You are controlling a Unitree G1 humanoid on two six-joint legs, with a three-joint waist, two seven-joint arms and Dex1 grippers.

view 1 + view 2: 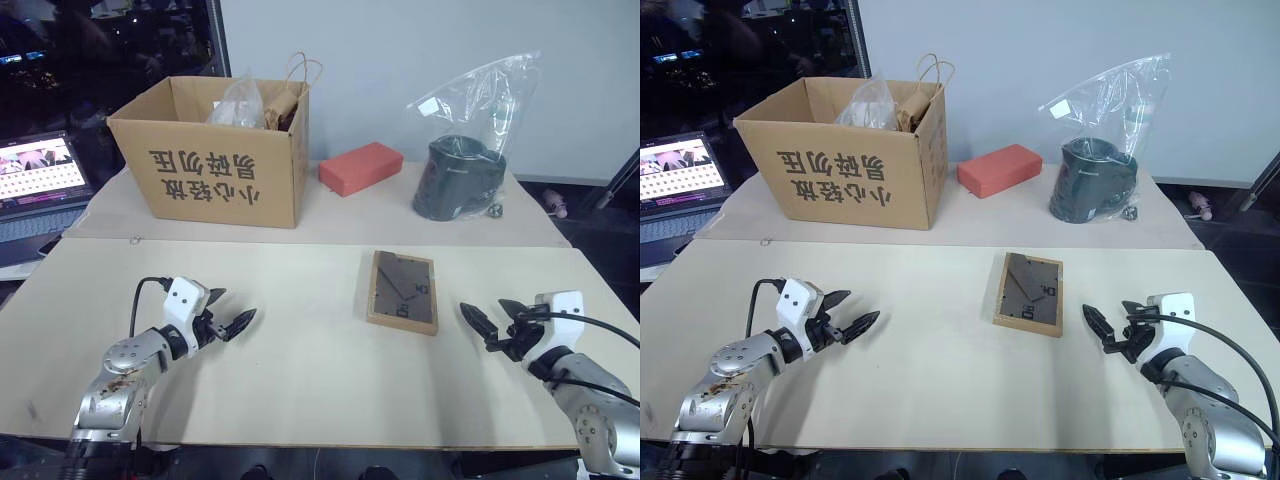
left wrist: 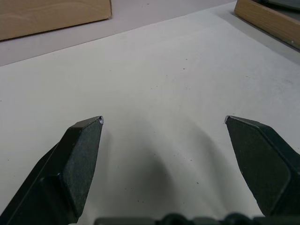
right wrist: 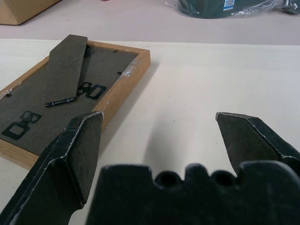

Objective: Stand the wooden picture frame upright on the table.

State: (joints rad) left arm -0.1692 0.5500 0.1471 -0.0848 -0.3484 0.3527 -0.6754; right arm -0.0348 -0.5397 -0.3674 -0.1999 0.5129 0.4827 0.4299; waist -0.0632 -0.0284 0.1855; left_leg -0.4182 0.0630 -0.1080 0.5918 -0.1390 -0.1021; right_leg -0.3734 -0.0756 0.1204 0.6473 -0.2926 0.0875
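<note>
Left eye view: left gripper (image 1: 232,325) spread, empty, at 9 o'clock of the wooden picture frame (image 1: 402,291). Frame lies face-down on the table (image 1: 300,380), long axis toward 12. Judged light, rigid, glazing fragile; grip the long edges. Right gripper (image 1: 487,324) spread, at 4 o'clock.

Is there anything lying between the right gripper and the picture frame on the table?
Nothing visible. Bare table separates the open right gripper from the wooden picture frame, which lies back-up.
</note>
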